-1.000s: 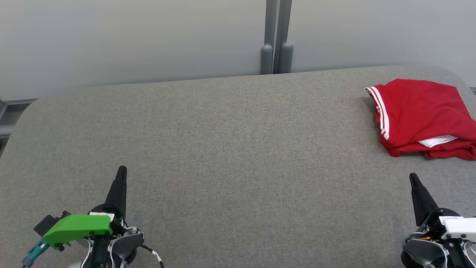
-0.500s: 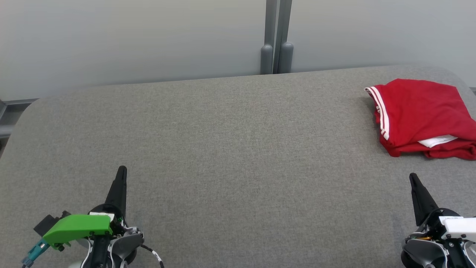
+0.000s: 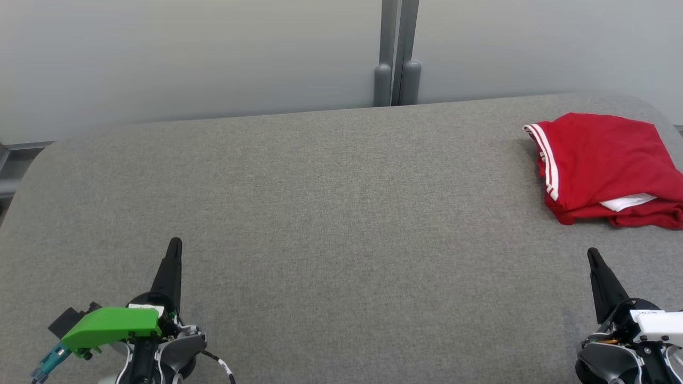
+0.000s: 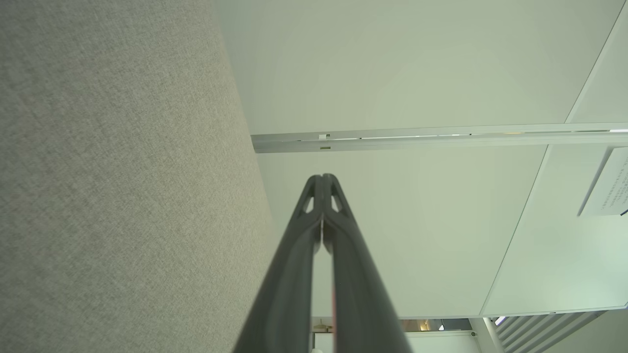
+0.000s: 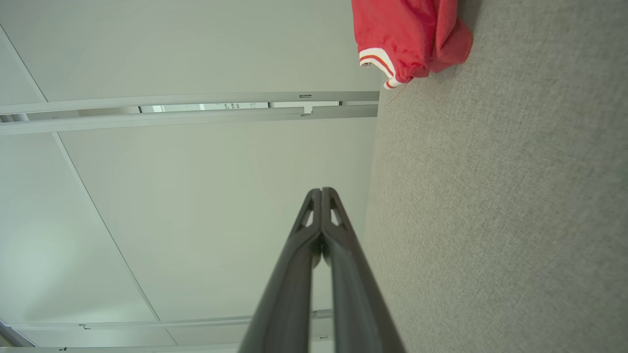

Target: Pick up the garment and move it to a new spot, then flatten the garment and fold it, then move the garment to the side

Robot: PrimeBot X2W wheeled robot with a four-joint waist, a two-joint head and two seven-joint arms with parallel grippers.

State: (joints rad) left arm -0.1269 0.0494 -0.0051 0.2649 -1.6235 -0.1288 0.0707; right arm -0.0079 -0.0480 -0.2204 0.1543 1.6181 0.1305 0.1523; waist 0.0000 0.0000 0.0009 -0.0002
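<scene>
The garment (image 3: 603, 165) is red with white stripes along one edge, and it lies folded in a compact pile at the far right of the grey table (image 3: 331, 202). Its striped cuff also hangs into the right wrist view as the garment (image 5: 407, 39). My left gripper (image 3: 174, 245) rests shut at the lower left, far from the cloth, with its tips pressed together and nothing between them (image 4: 322, 177). At the lower right, my right gripper (image 3: 591, 253) is shut and empty too (image 5: 321, 191), standing a short way in front of the garment without touching it.
A pale wall with a grey vertical post (image 3: 396, 53) runs behind the table's far edge. The table's rounded corners curve away at the far left and far right. Wide bare cloth surface lies between the two grippers.
</scene>
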